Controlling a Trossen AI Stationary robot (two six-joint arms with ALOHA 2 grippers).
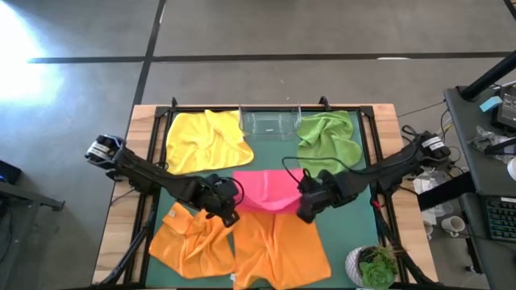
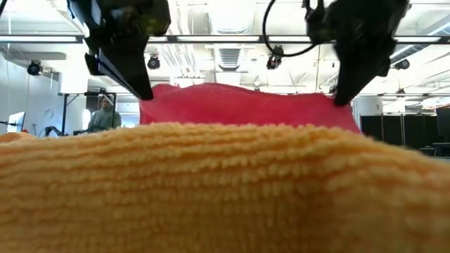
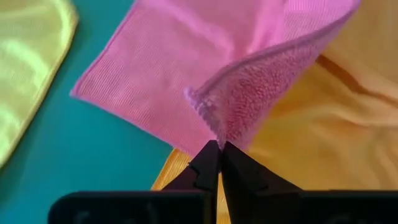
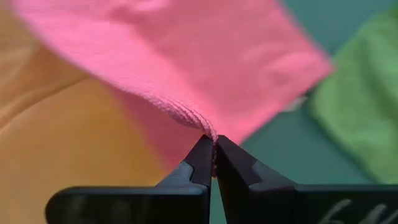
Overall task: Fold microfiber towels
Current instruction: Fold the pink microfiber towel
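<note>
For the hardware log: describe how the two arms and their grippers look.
Both arms are dark, slim and jointed, each with a silvery metal part at its outer end and black cable looping near the wrist. The left gripper and right gripper each have two matte black fingers tapering to wedge-shaped tips on a flat black bar.

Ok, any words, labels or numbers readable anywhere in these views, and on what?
None can be read.
The pink towel, yellow towel, green towel and orange towels show no tags or print.
The clear tray shows no label.
The desk clutter is too small to read.
</note>
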